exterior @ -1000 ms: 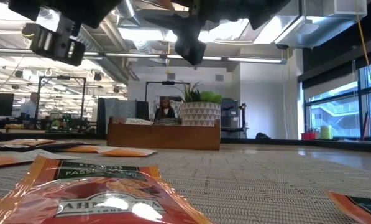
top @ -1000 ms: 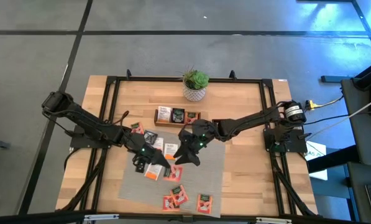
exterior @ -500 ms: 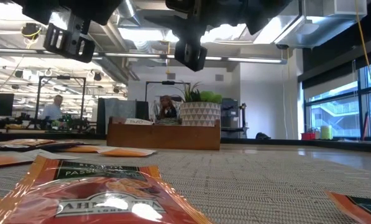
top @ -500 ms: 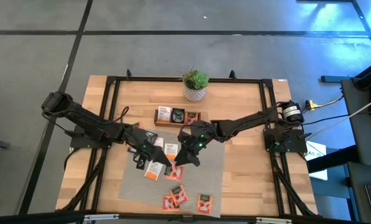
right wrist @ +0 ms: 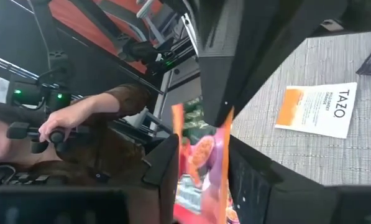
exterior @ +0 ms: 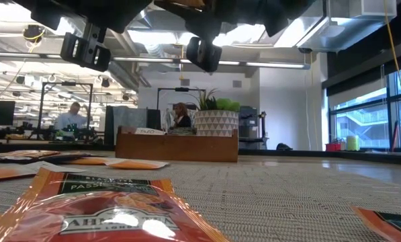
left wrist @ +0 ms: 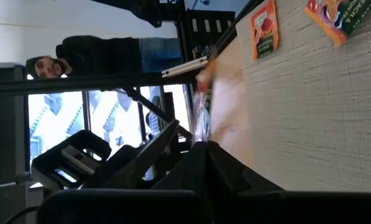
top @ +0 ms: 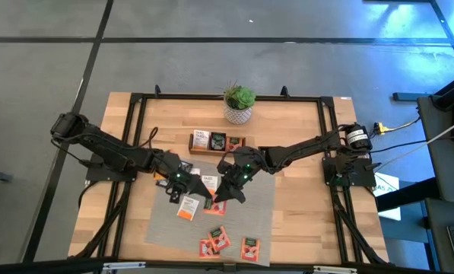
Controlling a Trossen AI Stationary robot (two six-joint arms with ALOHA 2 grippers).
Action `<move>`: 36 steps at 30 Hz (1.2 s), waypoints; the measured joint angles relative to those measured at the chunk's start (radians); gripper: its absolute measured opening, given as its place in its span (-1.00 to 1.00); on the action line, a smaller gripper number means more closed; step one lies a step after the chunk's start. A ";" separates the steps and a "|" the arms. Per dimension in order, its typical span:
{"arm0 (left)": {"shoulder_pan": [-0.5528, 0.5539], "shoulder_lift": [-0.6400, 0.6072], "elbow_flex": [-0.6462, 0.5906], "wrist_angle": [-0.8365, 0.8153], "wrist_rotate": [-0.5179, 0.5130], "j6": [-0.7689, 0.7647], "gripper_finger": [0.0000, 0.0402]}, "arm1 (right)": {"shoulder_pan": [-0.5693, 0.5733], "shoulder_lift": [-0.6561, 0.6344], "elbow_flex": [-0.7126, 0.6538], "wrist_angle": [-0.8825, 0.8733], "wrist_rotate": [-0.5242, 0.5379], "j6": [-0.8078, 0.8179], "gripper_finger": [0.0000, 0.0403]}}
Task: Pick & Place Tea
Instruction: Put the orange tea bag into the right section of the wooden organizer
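- My right gripper (top: 225, 190) hangs above the large grey ribbed mat (top: 258, 207), its fingers drawn in on a small flat orange-red tea-bag packet (right wrist: 201, 158); the foil stands between them, clear of the mat
- The packet looks caught by its edges rather than its flat faces, so I judge it may buckle, twist or slide out if I swing fast
- A drop here would land it among the loose packets, such as the white-and-orange one (right wrist: 319, 111) just beside me
- My left gripper (top: 175, 183) is closed, and a pale blurred packet (left wrist: 225, 118) reaches out from its tips, seemingly pinched; thin grip, so it may flutter free
- Both wrists sit near each other over the mat; heading together for the long wooden three-compartment tray (top: 192, 141) risks a knock between arms
- The tray already holds packets, so a tilted release could leave mine propped on a divider
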 joint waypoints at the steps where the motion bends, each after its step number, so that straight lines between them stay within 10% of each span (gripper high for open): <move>1: 0.003 0.000 0.000 0.000 0.000 0.000 -0.98 | 0.000 0.000 0.000 -0.001 0.000 0.000 -0.41; 15: -0.018 0.000 0.000 0.004 -0.008 -0.011 -0.94 | -0.002 0.000 0.000 -0.005 0.000 0.002 -0.94; 28: -0.029 -0.025 0.000 0.001 -0.081 -0.066 -0.72 | -0.005 0.000 0.000 -0.031 -0.001 0.001 -0.97; 36: 0.029 -0.221 0.000 -0.072 -0.122 -0.427 -0.47 | -0.005 -0.047 0.000 -0.179 0.081 -0.164 -0.97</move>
